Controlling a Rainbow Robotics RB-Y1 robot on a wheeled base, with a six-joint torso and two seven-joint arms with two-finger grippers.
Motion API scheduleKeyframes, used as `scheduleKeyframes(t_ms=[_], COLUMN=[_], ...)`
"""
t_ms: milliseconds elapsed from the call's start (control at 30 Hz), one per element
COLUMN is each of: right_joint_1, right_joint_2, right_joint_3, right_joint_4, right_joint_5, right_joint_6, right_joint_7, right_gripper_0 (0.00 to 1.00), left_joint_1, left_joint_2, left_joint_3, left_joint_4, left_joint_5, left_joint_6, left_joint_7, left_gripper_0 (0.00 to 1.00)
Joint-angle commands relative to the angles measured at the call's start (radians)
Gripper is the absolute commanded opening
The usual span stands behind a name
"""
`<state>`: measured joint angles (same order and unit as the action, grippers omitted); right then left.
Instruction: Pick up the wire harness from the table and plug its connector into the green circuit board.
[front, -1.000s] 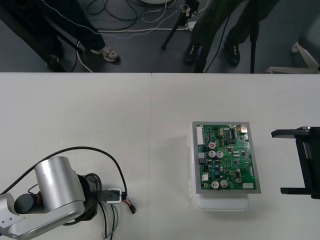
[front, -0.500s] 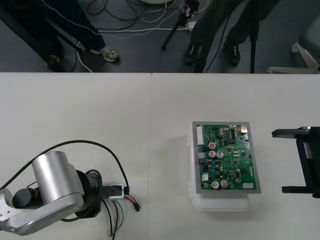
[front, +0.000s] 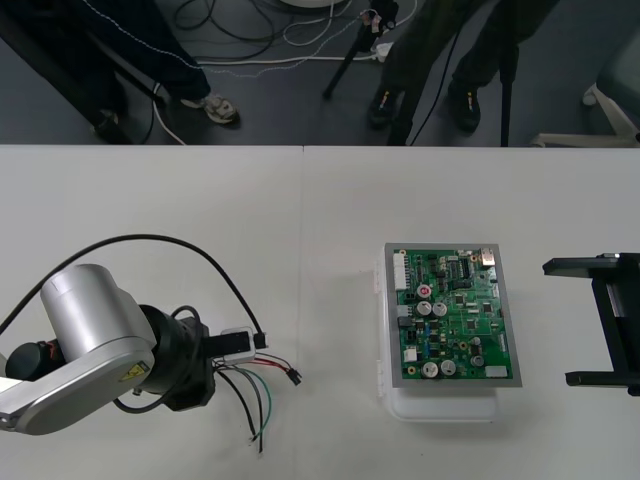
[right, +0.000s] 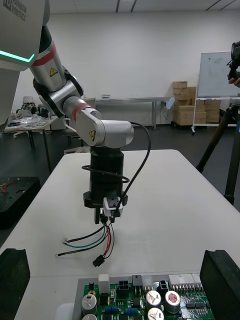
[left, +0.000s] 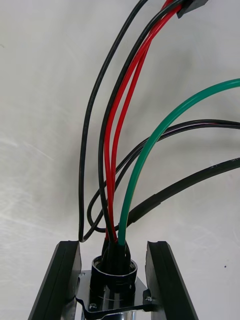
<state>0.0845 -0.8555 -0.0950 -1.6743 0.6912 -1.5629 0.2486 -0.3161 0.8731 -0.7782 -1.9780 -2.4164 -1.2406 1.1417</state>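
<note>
My left gripper (front: 222, 362) is shut on the round metal socket (left: 114, 272) of the wire harness, with its black fingers (left: 65, 280) on either side of the flange. Red, black and green wires (front: 262, 385) fan out from it toward the board, the red ones ending in the small black plug (front: 295, 377). In the right wrist view the left gripper (right: 106, 219) points down above the table, and the plug (right: 98, 261) dangles low in front of the green circuit board (right: 150, 300). The board (front: 452, 315) sits on its white base, right of centre. My right gripper (front: 598, 323) waits open at the right edge.
The white base (front: 445, 405) juts out beyond the board's near side. Bare table lies between the plug and the board. A thick black cable (front: 170, 245) loops over the left arm. The table's far edge (front: 300, 147) meets dark floor with cables and tripod legs.
The left arm has swung up and to the right with the harness in its grip. The plug has travelled right, closer to the board. The right gripper has stayed still.
</note>
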Motion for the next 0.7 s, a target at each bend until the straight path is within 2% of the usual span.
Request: scheduleKeyframes(t_ms=[33,267,700], right_joint_1=[-0.015,-0.017,-0.019], right_joint_2=[-0.023,-0.023,-0.023], right_joint_3=[-0.023,-0.023,-0.023], right_joint_4=[0.002,0.002,0.002], right_joint_5=[-0.018,-0.018,-0.021], right_joint_6=[-0.008,-0.008,-0.008], right_joint_7=[-0.029,-0.032,-0.032], right_gripper_0=[1.0,1.0,1.0], left_joint_1=[0.015,0.088,0.178], left_joint_2=[0.024,-0.031,-0.203], left_joint_3=[0.109,0.235,0.415], left_joint_4=[-0.084,-0.137,-0.188], left_joint_5=[0.023,0.034,0.069], left_joint_6=[0.044,0.044,0.043], left_joint_7=[-0.02,-0.036,-0.073], left_gripper_0=[0.0,0.0,0.0])
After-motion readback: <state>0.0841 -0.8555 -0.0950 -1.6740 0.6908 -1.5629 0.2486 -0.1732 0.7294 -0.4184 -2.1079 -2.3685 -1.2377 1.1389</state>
